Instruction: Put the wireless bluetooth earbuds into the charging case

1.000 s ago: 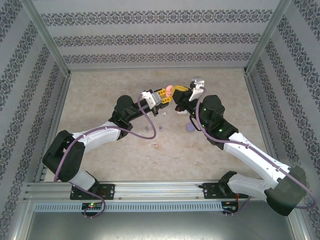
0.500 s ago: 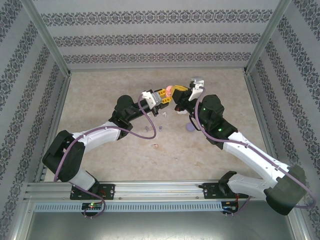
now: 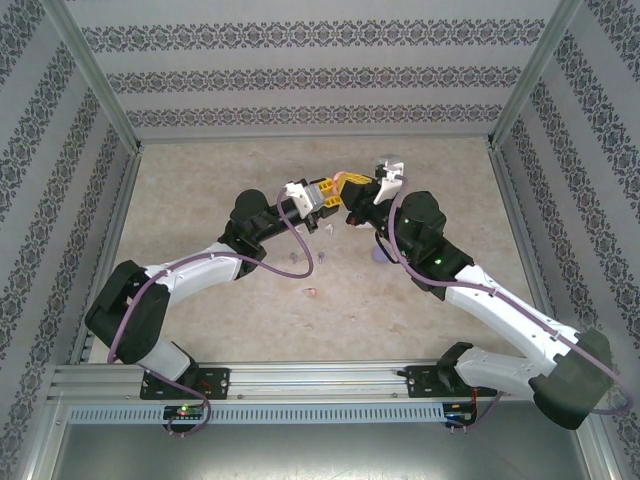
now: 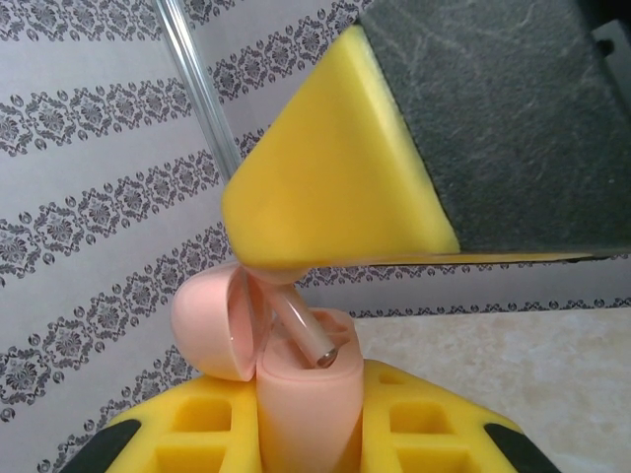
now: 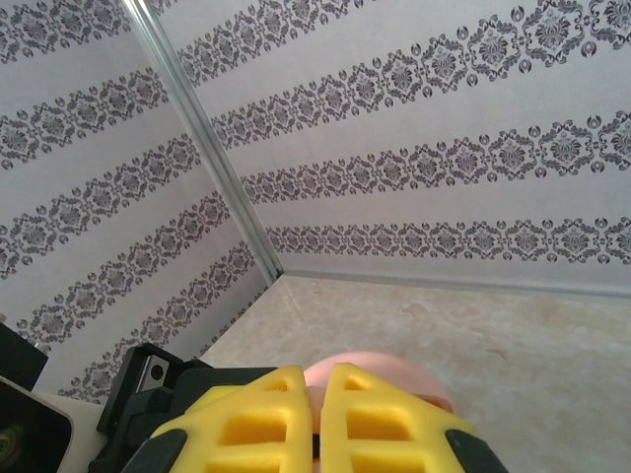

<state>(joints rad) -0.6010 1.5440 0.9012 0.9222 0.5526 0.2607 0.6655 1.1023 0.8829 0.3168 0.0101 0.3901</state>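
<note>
Glossy pink case (image 4: 301, 419), stemmed earbud (image 4: 308, 335), yellow fingers (image 4: 325, 187)

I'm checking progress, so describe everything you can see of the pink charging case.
The pink case is a smooth, glossy, plastic-looking pebble, upright, its hinged lid swung open to one side. The left end effector clamps its body above the table. A pink earbud, gripped by the right end effector, pokes at its opening.

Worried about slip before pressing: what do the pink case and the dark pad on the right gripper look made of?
Pink charging case: apparently smooth hard plastic, satin, with soft highlights on its open lid. Dark pad on the right gripper: likely matte rubber or foam, finely scuffed, no gloss.
</note>
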